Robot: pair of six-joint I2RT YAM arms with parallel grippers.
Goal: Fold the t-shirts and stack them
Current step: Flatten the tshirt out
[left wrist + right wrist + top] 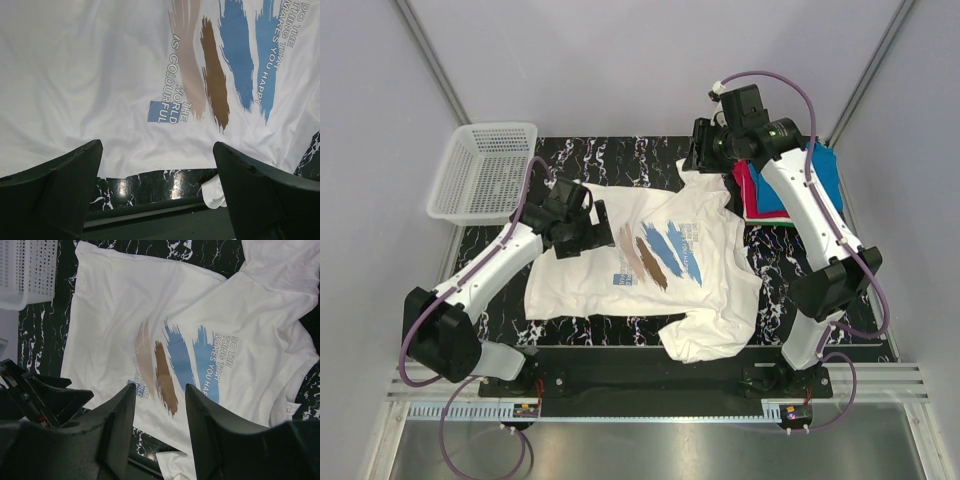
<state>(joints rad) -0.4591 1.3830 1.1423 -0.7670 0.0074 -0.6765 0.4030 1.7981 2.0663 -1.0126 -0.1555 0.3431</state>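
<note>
A large white t-shirt (720, 290) with blue and brown brush strokes lies spread print-up on the black marbled mat, a bit rumpled at its near right sleeve. My left gripper (598, 226) hovers over the shirt's left part, jaws wide open and empty. In the left wrist view the left gripper (157, 150) frames the shirt (100, 75) edge and bare mat. My right gripper (698, 150) hangs above the shirt's far edge, open with nothing between its jaws; the right wrist view looks down past the right gripper (160, 387) onto the print (170, 365). Folded red/pink (755, 195) and blue (825, 170) t-shirts lie stacked at the back right.
A white mesh basket (485, 170) stands at the back left, half off the mat (620, 155); the basket (30, 270) also shows in the right wrist view. The left arm (35, 395) lies low at that view's left. Grey walls close in on both sides.
</note>
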